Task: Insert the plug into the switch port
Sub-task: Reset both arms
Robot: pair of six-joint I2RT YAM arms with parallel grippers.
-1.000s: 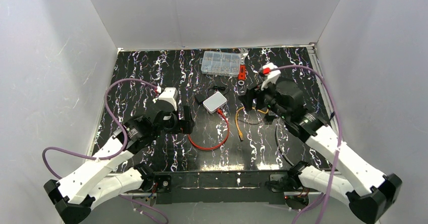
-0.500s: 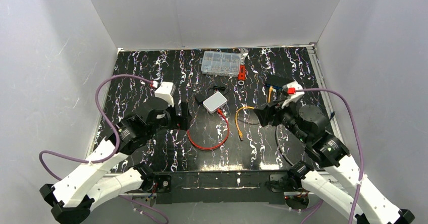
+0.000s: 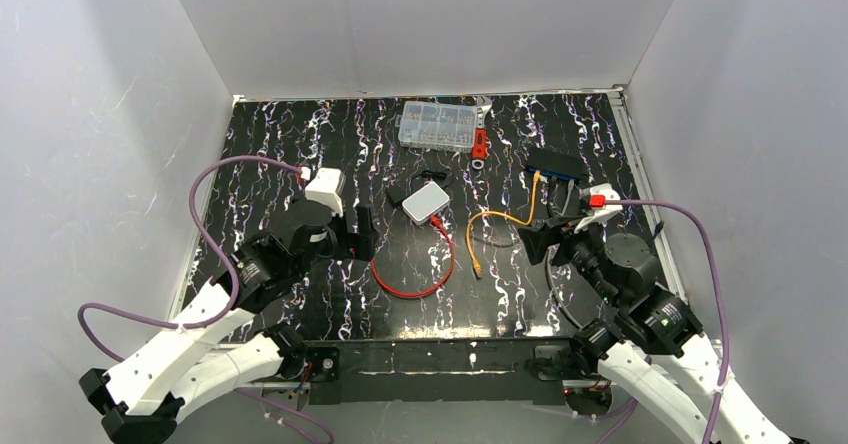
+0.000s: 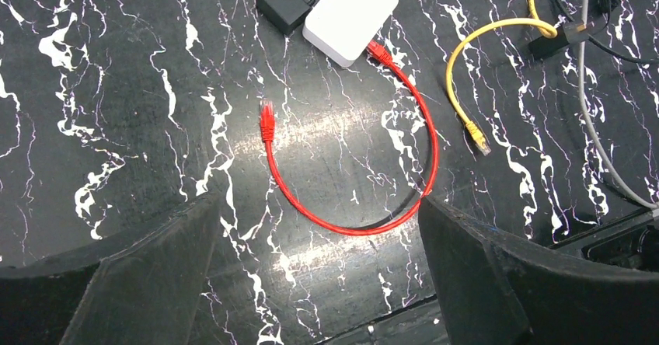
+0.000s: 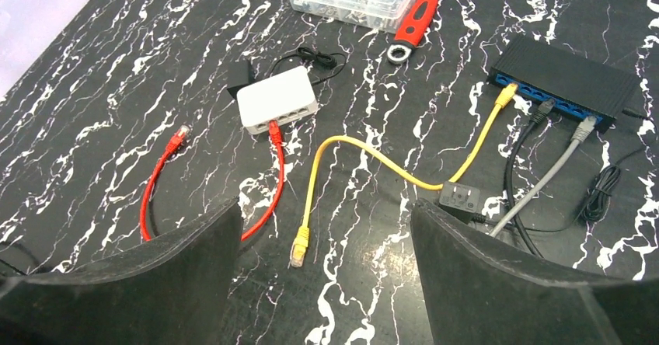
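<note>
The plug (image 5: 506,94) is sitting in the switch's (image 5: 567,73) end port, pointing away from us into the blue face. We are bending our left arm (image 3: 262,264) and right arm (image 3: 628,264) low. The left gripper (image 4: 317,201) and right gripper (image 5: 325,205) are gaping wide, gripping nothing.

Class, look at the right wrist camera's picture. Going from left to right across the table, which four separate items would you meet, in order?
Loose red plug → white box → red-handled wrench → black switch.
</note>
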